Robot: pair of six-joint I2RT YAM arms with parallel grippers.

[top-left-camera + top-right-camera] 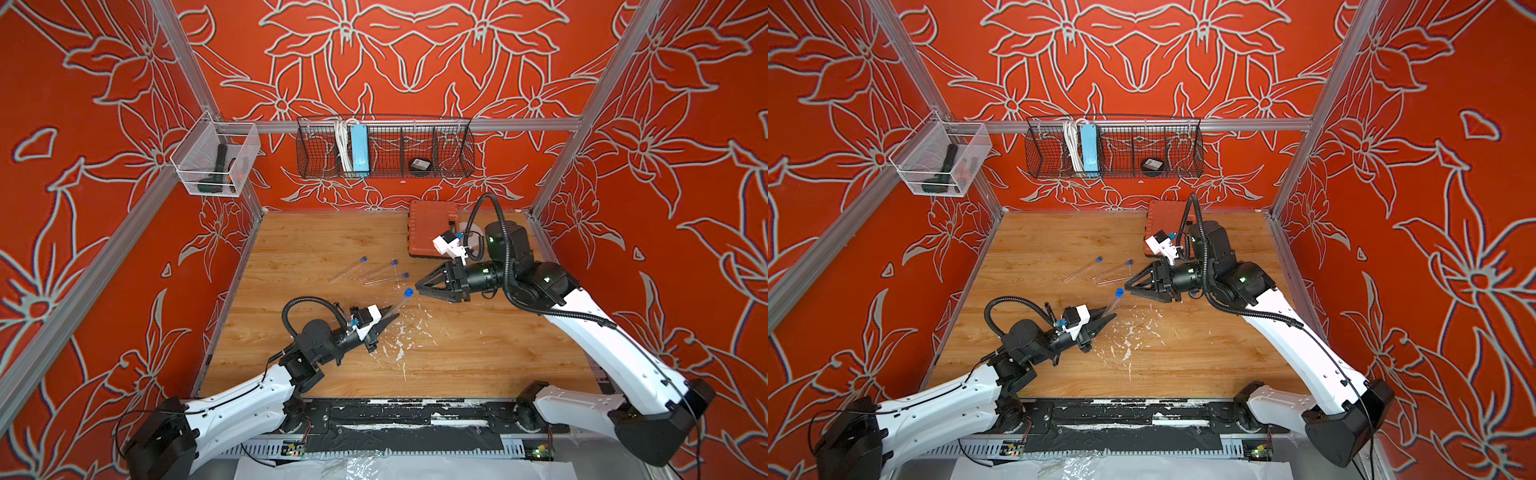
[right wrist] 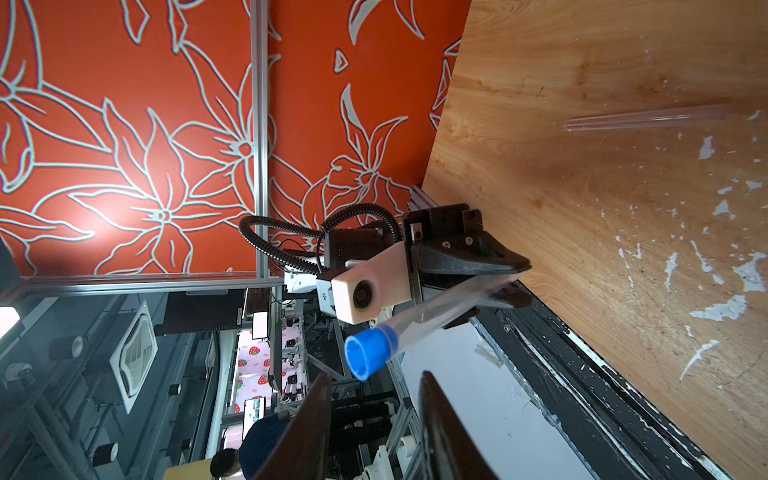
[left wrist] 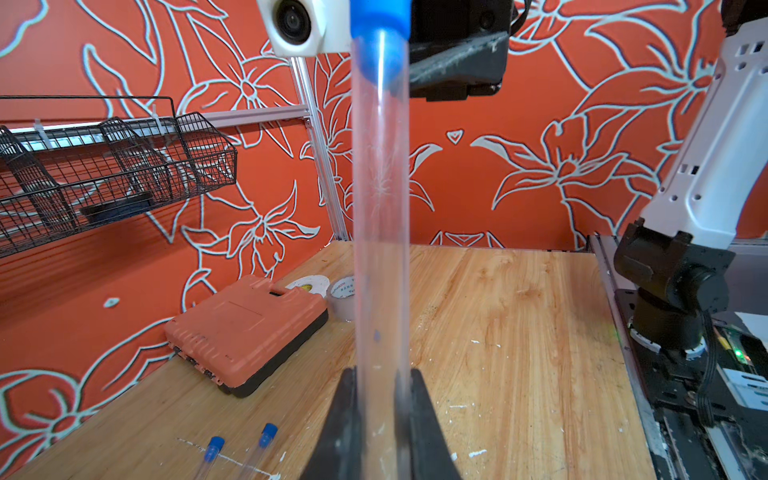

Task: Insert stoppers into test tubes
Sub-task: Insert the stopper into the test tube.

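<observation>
left gripper [image 1: 390,318] clamped on a tilted test tube [image 1: 400,304], blue stopper [image 1: 409,292] in its upper end. right gripper [image 1: 417,286] jaws apart, stopper just beyond their tips, contact unclear. tube's lower end hidden between left jaws. three stoppered tubes [image 1: 376,269] lie on table [image 1: 478,353]; fifth tube [image 2: 644,118] faint.

Premises: a robotics laboratory test cell, not a domestic room. Evidence: an aluminium profile frame [image 1: 519,124] carries printed red floral panels [image 1: 415,62] around a wooden tabletop [image 1: 332,232]. A left arm [image 1: 241,403] and a right arm [image 1: 606,345] are mounted on a black base rail [image 1: 374,415] at the tabletop's front edge. A wire basket [image 1: 453,145] holds a power strip [image 1: 359,149]. Test tubes [image 1: 347,269] lie on the tabletop. Past the cell, the right wrist view shows a ceiling air-conditioning cassette [image 2: 133,353] and lit monitors [image 2: 260,324].
</observation>
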